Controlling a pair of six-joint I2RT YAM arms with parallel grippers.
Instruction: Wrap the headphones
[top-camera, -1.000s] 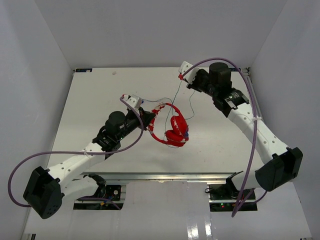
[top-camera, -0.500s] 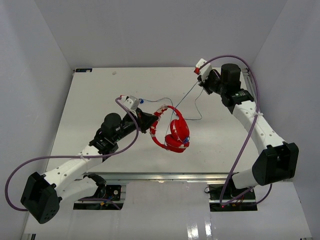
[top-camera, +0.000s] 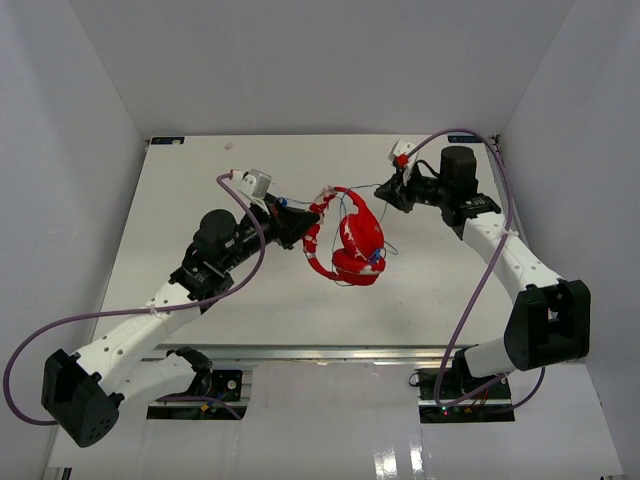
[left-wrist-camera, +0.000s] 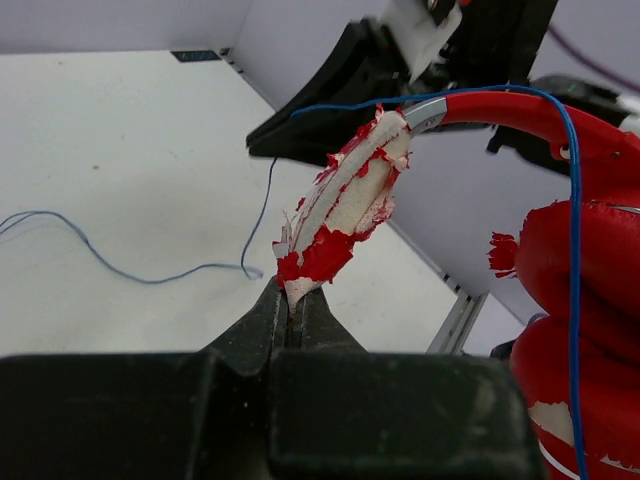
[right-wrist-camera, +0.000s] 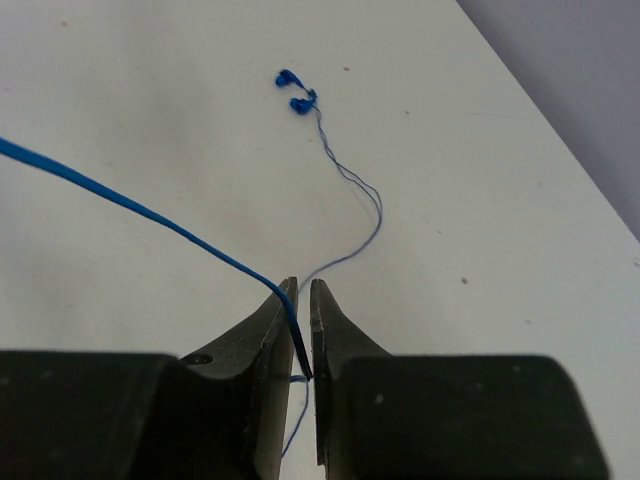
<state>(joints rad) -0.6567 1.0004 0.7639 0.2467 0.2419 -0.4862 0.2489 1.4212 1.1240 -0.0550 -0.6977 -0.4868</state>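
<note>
The red headphones (top-camera: 352, 242) hang high above the middle of the table, ear cups (left-wrist-camera: 585, 270) together. My left gripper (top-camera: 297, 226) is shut on the peeling red-and-white headband (left-wrist-camera: 345, 200), pinching the middle of its arc. My right gripper (top-camera: 386, 194) is just right of the headband top, and its jaws (right-wrist-camera: 303, 288) are slightly open around the thin blue cable (right-wrist-camera: 150, 215). The cable runs taut from there over the headband (left-wrist-camera: 571, 150). Its slack lies on the table (left-wrist-camera: 110, 265) and ends in a pair of small blue earbuds.
Thick purple robot cables (top-camera: 250, 265) loop off both arms (top-camera: 500, 250). The right arm's black wrist (left-wrist-camera: 400, 60) is close behind the headband. White walls enclose the table (top-camera: 180, 220) on three sides. A metal rail (top-camera: 320, 352) runs along the near edge.
My right gripper has come down to beside the headband top, pulling the cable with it. My left gripper has carried the headphones slightly farther from the bases.
</note>
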